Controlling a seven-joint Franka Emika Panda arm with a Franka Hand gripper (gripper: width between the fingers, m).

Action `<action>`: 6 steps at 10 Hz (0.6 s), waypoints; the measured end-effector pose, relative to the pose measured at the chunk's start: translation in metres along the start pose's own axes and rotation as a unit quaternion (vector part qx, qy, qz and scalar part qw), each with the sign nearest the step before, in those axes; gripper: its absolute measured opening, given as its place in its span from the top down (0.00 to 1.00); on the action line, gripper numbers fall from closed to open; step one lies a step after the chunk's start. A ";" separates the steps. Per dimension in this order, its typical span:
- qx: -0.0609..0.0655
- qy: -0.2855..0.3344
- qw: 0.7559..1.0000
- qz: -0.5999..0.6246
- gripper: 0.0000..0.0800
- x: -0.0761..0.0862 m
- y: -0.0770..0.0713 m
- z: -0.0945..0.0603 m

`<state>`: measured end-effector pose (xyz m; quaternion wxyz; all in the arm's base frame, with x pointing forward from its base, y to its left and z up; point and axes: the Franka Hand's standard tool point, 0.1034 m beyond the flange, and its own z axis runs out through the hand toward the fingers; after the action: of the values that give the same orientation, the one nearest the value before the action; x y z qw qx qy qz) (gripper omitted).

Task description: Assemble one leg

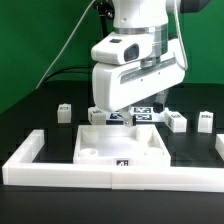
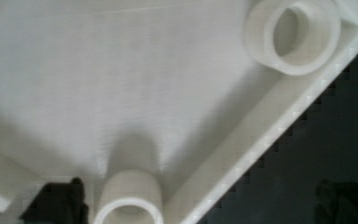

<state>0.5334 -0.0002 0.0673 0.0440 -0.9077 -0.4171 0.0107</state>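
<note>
Exterior view shows the leg (image 1: 177, 121) lying loose on the counter (image 1: 30, 205), near the far corner of the panel (image 1: 120, 145) on the exterior view's right, unheld; three like pegs (image 1: 64, 112) lie in the same row, none fitted. Wrist view shows the claw (image 2: 202, 197) spread wide over a corner of the panel, a dark finger at either side, pinching nothing; a round socket (image 2: 300, 38) shows at the next corner. Judgement: the panel is being attended to before any leg is fetched; keep it flat and its sockets unobstructed, then take the leg by its body, turn it upright and lower it square over a socket. Counter is matt black; the border wall (image 1: 60, 172) hems the panel closely in front; a green backdrop (image 1: 30, 40) closes the room behind.
</note>
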 end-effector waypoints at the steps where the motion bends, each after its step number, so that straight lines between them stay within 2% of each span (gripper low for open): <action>1: -0.004 0.001 0.999 -0.032 0.19 -0.006 -0.005 0.003; 2: -0.010 -0.001 0.997 -0.073 0.19 -0.010 -0.009 0.007; 3: -0.009 -0.009 0.994 -0.108 0.19 -0.015 -0.012 0.010; 5: -0.002 -0.020 0.989 -0.145 0.19 -0.028 -0.006 0.017; 6: -0.003 -0.019 0.990 -0.141 0.19 -0.026 -0.007 0.016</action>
<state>0.5101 -0.0142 0.0512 0.0347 -0.8395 -0.5419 0.0204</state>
